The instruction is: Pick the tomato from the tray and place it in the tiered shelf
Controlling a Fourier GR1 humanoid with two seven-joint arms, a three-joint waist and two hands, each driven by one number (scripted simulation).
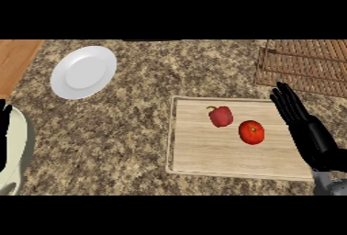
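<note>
Nearest to me is my right hand (302,125), coming up from the lower right corner. It is released, fingers straight and together, pointing away from me along the right rim of the tray (203,158). It holds nothing and touches nothing I can make out.

At the lower left edge a pale bowl (20,147) shows. My left hand (3,133) is only a dark sliver against the frame there, so I cannot tell how it is set.

The tomato (251,132) lies on the tray, in its right half, just beside my right hand but apart from it. A red pepper (221,116) sits close to its upper left. The tiered shelf (305,64) stands at the far right of the counter (136,133), beyond the tray's top corner. A white plate (83,72) rests well away at the upper left.

I judge the task barely begun: the tomato is not yet grasped, lifted or carried. What is left is nearly all of it: bring the hand leftward over the tomato, curl round it without catching the pepper, lift it, and set it in the shelf.
</note>
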